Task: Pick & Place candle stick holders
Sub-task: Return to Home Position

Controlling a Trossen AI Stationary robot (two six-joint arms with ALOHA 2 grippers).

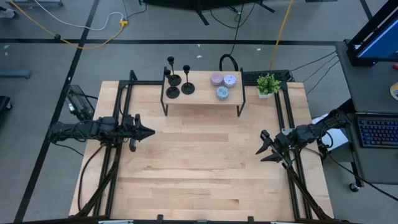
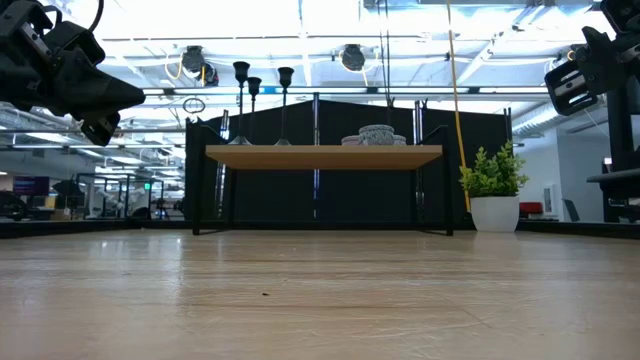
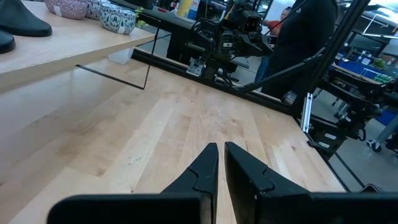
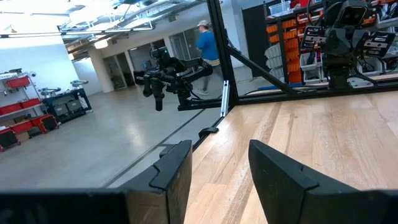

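table (image 1: 199, 174): pale wooden top, with black frame rails down both sides
shelf (image 1: 202, 94): low wooden board on thin black legs, stood at the middle of the table's far edge
left gripper (image 1: 151, 132): hung over the table's left side, pointing toward the middle; fingers drawn almost together with only a slit between them, holding nothing
right gripper (image 1: 263, 147): hung over the table's right side, pointing toward the middle; fingers partly open, holding nothing
plant (image 1: 268, 84): small and green, in a white pot, just beside the shelf's right end
candle stick holders (image 1: 173, 92): three black ones, upright, clustered on the shelf's left end, well apart from both grippers
patterned pots (image 1: 222, 85): three small round ones, grouped on the shelf's right half
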